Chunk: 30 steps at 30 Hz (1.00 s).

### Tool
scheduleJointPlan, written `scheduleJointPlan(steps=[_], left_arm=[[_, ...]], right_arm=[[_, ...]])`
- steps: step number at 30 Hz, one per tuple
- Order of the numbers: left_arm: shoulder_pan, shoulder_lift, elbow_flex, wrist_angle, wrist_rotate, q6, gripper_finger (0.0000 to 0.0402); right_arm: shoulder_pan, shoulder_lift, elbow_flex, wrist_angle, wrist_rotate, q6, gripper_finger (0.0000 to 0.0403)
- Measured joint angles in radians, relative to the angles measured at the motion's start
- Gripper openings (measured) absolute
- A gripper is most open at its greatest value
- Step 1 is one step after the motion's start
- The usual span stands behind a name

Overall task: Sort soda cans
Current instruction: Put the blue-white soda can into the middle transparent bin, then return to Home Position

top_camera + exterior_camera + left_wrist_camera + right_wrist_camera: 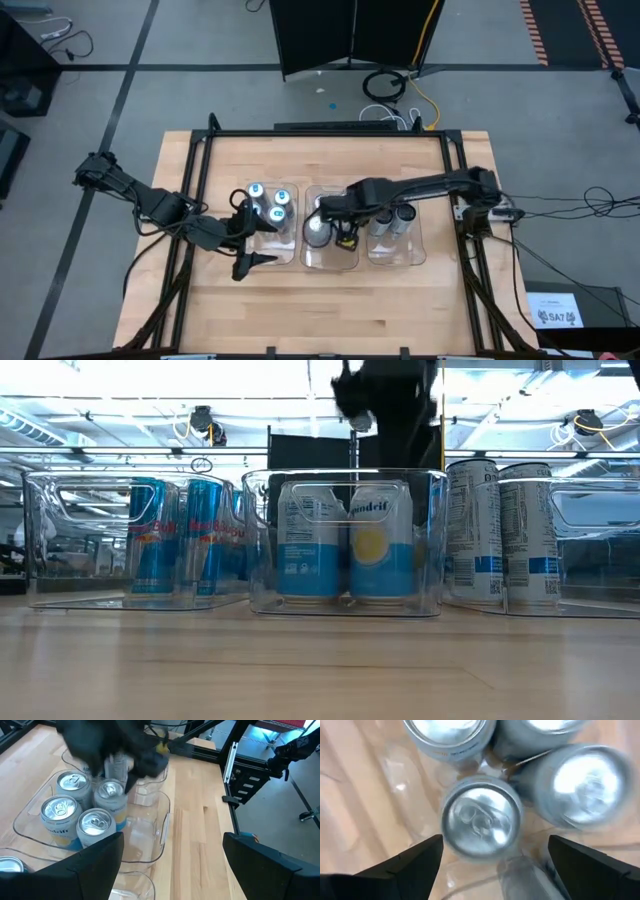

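high view shows three clear trays side by side at frame centre, apparently one per kind of soda cans [268, 200]: blue-topped in the left tray [262, 240], plain silver in the middle tray [330, 255] and right tray [400, 250]. the right gripper [335, 222] reaches in from the right edge, arm stretched level, fingers spread directly above a silver can [481, 817] standing upright in the middle tray, holding nothing. the left gripper [250, 245] waits high beside the left tray, fingers also spread and empty.
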Motion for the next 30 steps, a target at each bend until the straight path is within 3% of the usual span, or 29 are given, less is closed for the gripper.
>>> scheduleJointPlan(steps=[8, 14, 20, 26, 30], left_arm=[[0.000, 0.000, 0.000, -0.001, 0.000, 0.001, 0.0350], [0.000, 0.000, 0.000, -0.001, 0.000, 0.010, 0.0350], [0.000, 0.000, 0.000, -0.109, -0.001, 0.124, 0.0350], [-0.007, -0.003, -0.032, -0.200, -0.079, 0.128, 0.0350], [-0.022, -0.041, -0.121, -0.099, -0.128, 0.183, 0.0350]], right_arm=[[0.004, -0.205, 0.000, 0.037, 0.000, 0.113, 0.0354], [0.015, -0.325, 0.000, -0.033, 0.003, 0.137, 0.0354], [0.131, -0.365, 0.000, -0.114, 0.014, 0.228, 0.0354], [0.315, -0.373, -0.031, -0.130, 0.272, 0.235, 0.0354], [0.414, -0.447, -0.171, -0.026, 0.400, 0.279, 0.0354]])
